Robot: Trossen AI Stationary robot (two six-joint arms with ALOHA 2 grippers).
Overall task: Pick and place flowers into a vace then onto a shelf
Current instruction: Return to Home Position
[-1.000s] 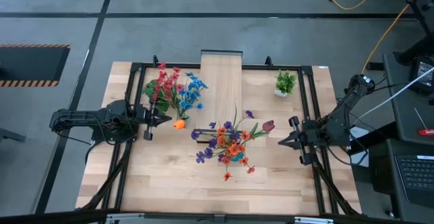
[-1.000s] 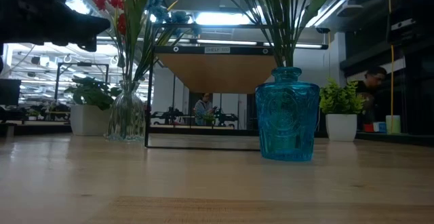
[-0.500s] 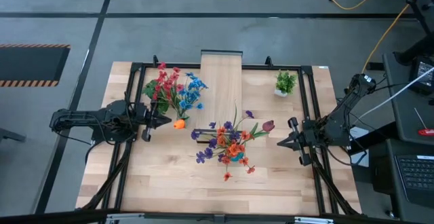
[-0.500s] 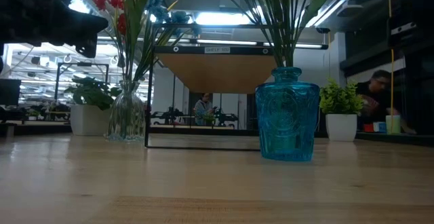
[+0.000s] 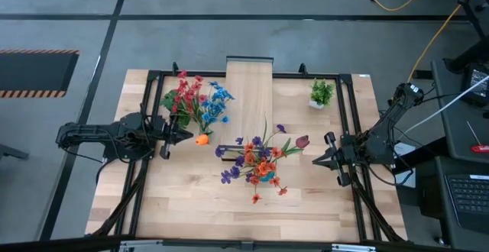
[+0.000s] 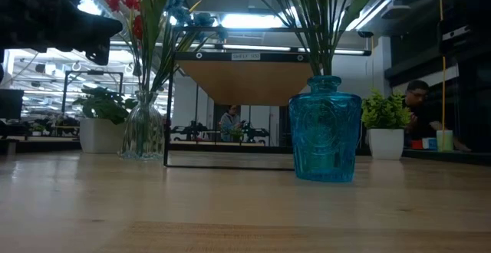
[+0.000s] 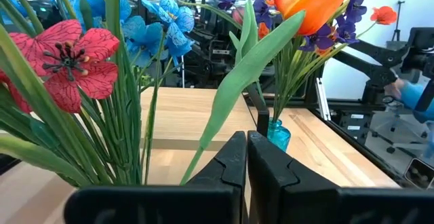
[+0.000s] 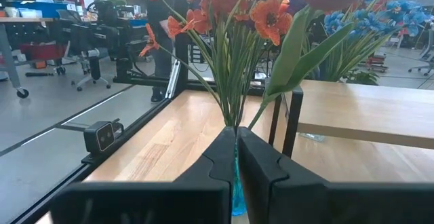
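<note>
Left gripper point(image 5: 187, 135) and right gripper point(image 5: 316, 160) stay clenched empty, seemingly unmoved; flowers point(image 5: 260, 164) unchanged.

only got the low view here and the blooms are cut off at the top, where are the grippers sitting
Observer: the right gripper is off to the right of the purple and orange flowers in the blue vase, not touching them.
Operator: and the left one
Observer: the left gripper is on the left side of the table, beside the red and blue flowers in the clear vase, its tip close to an orange tulip.
Operator: either one holding a stem
Observer: no, the wrist views show both grippers shut with nothing between them.
</note>
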